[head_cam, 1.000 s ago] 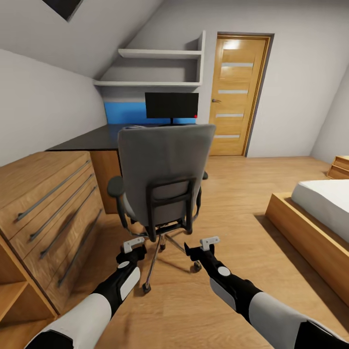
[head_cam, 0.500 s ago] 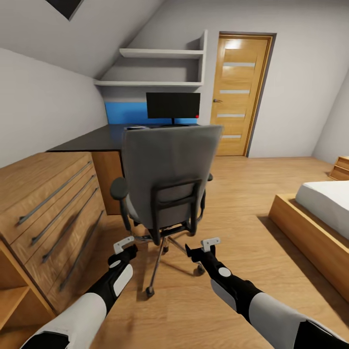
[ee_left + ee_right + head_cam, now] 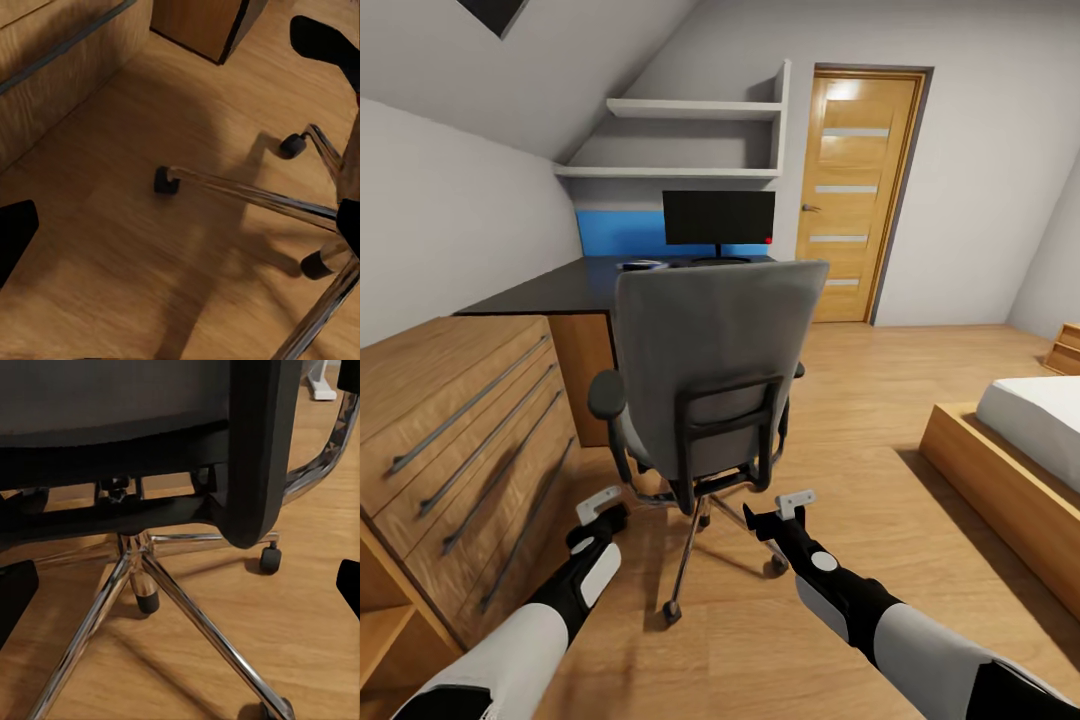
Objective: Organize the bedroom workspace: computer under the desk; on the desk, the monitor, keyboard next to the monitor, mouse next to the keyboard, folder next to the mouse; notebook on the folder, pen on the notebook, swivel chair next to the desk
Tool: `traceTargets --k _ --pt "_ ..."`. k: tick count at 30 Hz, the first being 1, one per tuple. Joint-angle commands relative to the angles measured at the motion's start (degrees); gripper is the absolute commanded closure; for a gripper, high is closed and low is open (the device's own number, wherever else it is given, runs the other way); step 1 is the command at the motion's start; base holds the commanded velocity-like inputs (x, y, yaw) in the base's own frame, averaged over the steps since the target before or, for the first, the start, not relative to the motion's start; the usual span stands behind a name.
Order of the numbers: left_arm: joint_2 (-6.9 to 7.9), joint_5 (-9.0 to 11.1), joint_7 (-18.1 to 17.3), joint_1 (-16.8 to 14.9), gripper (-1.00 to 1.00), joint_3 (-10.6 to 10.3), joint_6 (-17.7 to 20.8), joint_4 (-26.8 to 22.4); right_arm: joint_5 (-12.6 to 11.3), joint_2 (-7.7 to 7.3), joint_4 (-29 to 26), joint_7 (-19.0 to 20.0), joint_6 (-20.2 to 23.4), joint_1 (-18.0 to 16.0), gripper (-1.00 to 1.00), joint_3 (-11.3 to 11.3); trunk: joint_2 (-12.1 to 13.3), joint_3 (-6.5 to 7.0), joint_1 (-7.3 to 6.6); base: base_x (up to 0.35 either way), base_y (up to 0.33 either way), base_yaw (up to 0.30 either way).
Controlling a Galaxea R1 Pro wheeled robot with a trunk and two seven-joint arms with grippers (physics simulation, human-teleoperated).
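1. We see the swivel chair [image 3: 705,380] from behind, grey backrest toward us, on the wood floor [image 3: 880,420] in front of the desk [image 3: 560,285].
2. Left gripper [image 3: 600,505] hangs low beside the chair's base, on the side of the wooden drawer cabinet [image 3: 455,430]; nothing held. We can't tell how far its fingers are spread.
3. Right gripper [image 3: 792,505] hangs low on the other side of the base, near a caster; nothing held, finger spread not clear either.
4. Neither gripper touches the chair.
5. Left wrist view: chrome legs and black casters of the swivel chair [image 3: 247,195] on the floor, cabinet front at the edge.
6. Right wrist view: underside of the seat, black back frame and chrome star base of the swivel chair [image 3: 150,577] close in front.
7. The monitor [image 3: 718,218] stands upright on the far part of the desk, red light at a lower corner, blue wall panel [image 3: 618,232] behind it.
8. A small flat thing lies on the desk beside the monitor stand; too small for us to name.
9. Room: sloped ceiling, two white shelves [image 3: 680,140] above the desk, wooden door [image 3: 855,190] shut to the right, bed [image 3: 1020,440] with wooden frame at far right.
10. No readable writing or labels.
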Motion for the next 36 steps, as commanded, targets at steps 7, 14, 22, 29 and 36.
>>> traceTargets --k 7,14,22,29,36 --pt "0.02 0.36 0.03 -0.03 -1.0 5.63 -0.24 -0.02 -0.33 -0.06 -0.09 -0.47 -0.17 -0.06 -1.0 0.47 -0.02 -0.05 -0.01 0.086 0.0 0.0" --pt "-0.02 0.31 -0.07 -0.03 -1.0 6.24 -0.22 -0.02 -0.33 -0.06 -0.09 -0.52 -0.17 -0.06 -1.0 0.47 -0.02 -0.05 -0.01 0.161 0.0 0.0" --pt "-0.02 0.3 -0.24 -0.03 -1.0 6.31 -0.22 -0.02 -0.33 -0.06 -0.02 -0.53 -0.17 -0.06 -1.0 0.47 -0.02 -0.05 -0.01 0.016 -0.001 0.0" --pt "-0.05 0.3 -0.54 -0.03 -1.0 6.28 -0.22 -0.02 -0.33 -0.06 -0.01 -0.53 -0.17 -0.06 -1.0 0.47 -0.02 -0.05 -0.01 0.149 -0.101 0.0" --pt "-0.03 0.3 -0.64 -0.03 -1.0 6.31 -0.22 -0.02 -0.41 -0.06 1.55 -0.53 -0.24 -0.06 -1.0 0.53 -0.02 -0.05 -0.01 0.259 -0.171 0.0"
